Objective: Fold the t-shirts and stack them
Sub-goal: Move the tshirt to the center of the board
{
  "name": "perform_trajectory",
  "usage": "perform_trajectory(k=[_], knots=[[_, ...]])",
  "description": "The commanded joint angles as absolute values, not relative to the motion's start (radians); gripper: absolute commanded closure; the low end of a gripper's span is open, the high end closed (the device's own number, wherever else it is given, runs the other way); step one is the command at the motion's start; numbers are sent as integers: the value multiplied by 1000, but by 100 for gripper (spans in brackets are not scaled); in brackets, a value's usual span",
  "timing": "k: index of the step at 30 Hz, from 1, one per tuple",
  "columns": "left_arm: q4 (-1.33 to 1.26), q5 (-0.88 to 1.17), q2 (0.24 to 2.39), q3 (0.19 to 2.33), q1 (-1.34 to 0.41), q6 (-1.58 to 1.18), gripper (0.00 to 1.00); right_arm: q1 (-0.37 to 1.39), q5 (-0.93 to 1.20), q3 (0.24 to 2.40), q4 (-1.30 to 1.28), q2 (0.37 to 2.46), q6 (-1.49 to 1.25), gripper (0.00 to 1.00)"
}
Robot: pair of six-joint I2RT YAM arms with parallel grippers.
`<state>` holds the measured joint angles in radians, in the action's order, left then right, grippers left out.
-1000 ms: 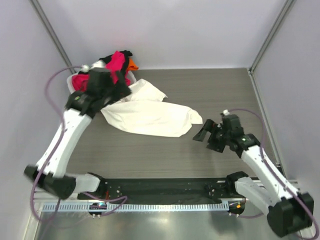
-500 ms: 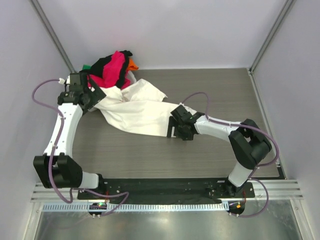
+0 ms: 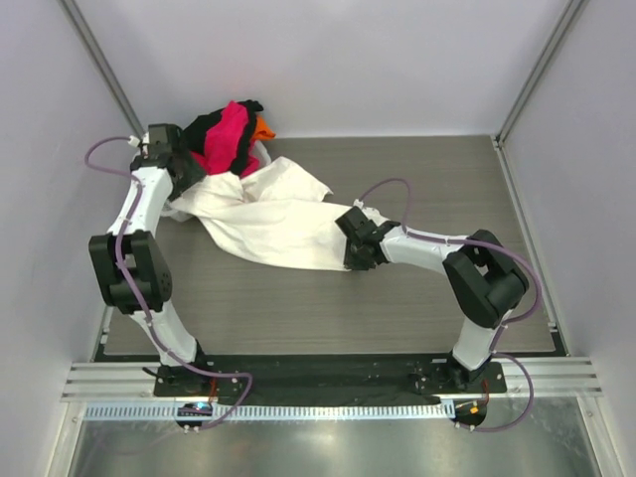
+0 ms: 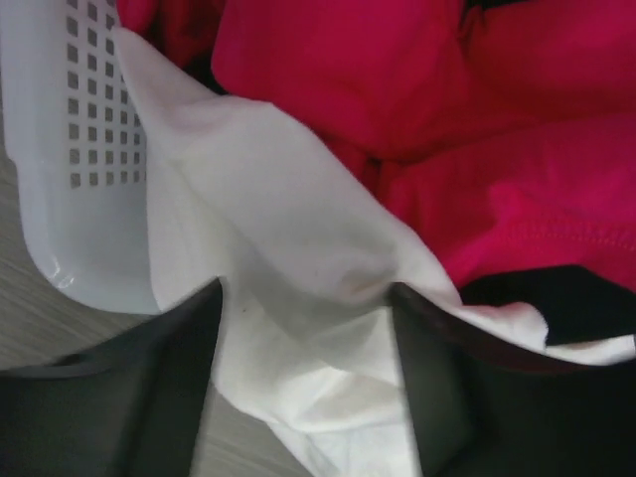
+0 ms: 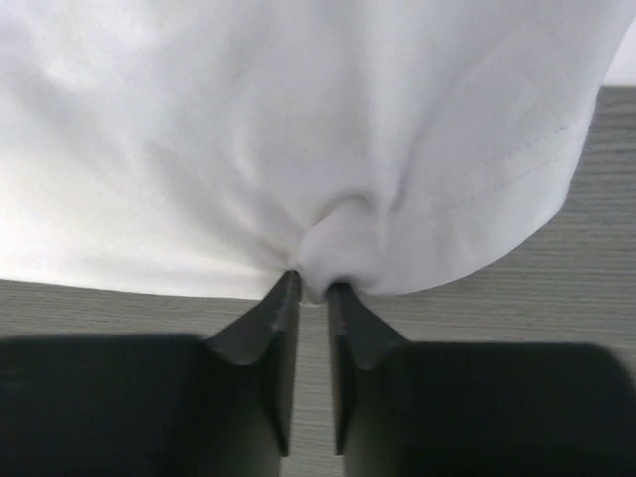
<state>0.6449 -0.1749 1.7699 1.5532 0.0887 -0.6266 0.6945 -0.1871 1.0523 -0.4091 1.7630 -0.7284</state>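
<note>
White bin [image 4: 70, 149] holds magenta tee [image 4: 397, 70], apparently black tee [image 4: 566, 298] too; left gripper [image 4: 303, 333] gapes astride white tee [image 3: 278, 224], right gripper [image 5: 310, 288] pinches it.

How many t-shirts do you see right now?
4. A white t-shirt lies spread across the table; a pink t-shirt, a black t-shirt and an orange t-shirt are heaped at the far left corner. More may be buried in the heap.
</note>
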Motion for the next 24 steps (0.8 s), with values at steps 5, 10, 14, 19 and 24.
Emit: perform_trajectory(k=[5,10,14,19,24], knots=[[618,-169,1824,1709,100,-646,95,681,-222,1045,-411,1812,-698,99],[679,-170,1721,1872,97,-690,100,559,-227,1052,-478,1682,-666,99],[787,-135,1668,2038,94,-739,100,389,-215,1135,-580,1499,-621,99],[879,-25,1611,2177,91,-833,99,206,-218,1293,-774,1316,-572,99],[893,80,1479,2036,81,-931,90,74,-235,1382,-908,1243,-546,99]])
